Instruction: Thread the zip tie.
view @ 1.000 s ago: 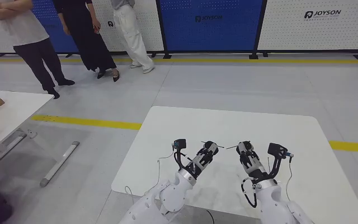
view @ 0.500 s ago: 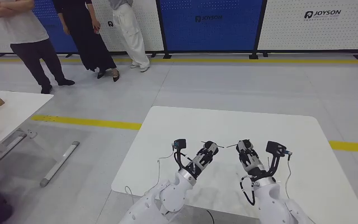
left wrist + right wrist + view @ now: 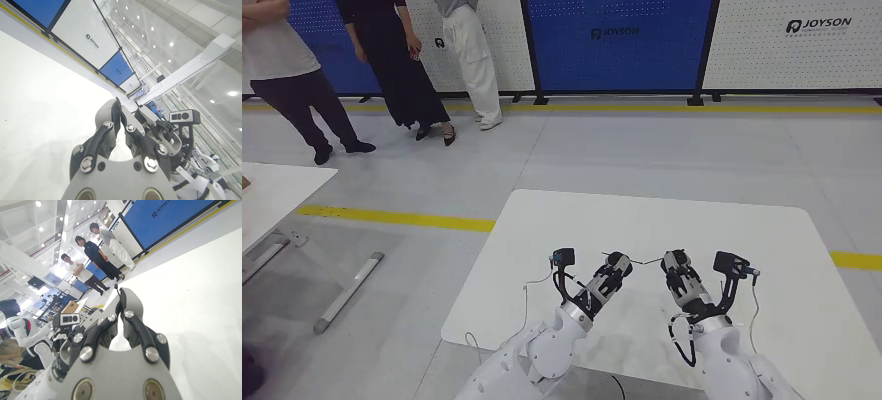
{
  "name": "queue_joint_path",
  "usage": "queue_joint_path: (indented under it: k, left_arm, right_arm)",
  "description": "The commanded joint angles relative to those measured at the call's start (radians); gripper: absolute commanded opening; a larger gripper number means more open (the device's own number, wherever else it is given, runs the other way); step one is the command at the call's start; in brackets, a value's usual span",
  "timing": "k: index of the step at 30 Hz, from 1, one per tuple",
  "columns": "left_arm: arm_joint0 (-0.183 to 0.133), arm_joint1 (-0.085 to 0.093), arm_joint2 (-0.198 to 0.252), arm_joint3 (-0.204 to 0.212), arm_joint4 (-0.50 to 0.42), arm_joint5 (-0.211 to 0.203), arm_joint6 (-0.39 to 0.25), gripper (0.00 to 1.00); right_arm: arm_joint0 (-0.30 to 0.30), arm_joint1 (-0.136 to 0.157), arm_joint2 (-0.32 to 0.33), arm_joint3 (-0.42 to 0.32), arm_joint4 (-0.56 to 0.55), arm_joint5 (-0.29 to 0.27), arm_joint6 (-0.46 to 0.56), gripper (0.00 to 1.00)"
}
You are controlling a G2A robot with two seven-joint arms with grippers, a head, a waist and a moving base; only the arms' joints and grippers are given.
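i see both grippers low in the middle of the top view, over the near part of the white table (image 3: 572, 225). the left gripper (image 3: 616, 264) and right gripper (image 3: 673, 262) sit just beside each other, with the thin black zip tie (image 3: 646, 263) in the right one just meeting another thin strip in the left one. the right fingers (image 3: 132, 302) are clamped on the tie, its head poking past their tips. the left fingers (image 3: 130, 117) are pressed together on the other strip.

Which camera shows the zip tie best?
Right wrist view: the zip tie head pokes out of the shut right gripper. Top view shows it as a thin line; left wrist view, perhaps a dark tip.
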Motion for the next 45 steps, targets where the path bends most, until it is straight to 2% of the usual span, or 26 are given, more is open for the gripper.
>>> queue_joint_path:
  k: [1,8,19,36,45]
  left_arm:
    - [0.0,0.0,0.0,0.0,0.0,0.0,0.0,0.0]
    - [0.0,0.0,0.0,0.0,0.0,0.0,0.0,0.0]
    - [0.0,0.0,0.0,0.0,0.0,0.0,0.0,0.0]
    - [0.0,0.0,0.0,0.0,0.0,0.0,0.0,0.0]
    - [0.0,0.0,0.0,0.0,0.0,0.0,0.0,0.0]
  right_arm:
    - [0.002,-0.003,-0.004,0.005,-0.004,0.001,0.001,0.0]
    - [0.007,-0.014,-0.008,0.024,-0.007,-0.005,-0.006,0.0]
    - [-0.019,-0.022,0.02,0.01,-0.021,-0.024,-0.021,0.0]
    - [0.002,-0.044,-0.008,0.035,-0.073,-0.018,0.001,0.0]
    - [-0.005,-0.054,0.007,0.043,-0.037,-0.04,-0.005,0.0]
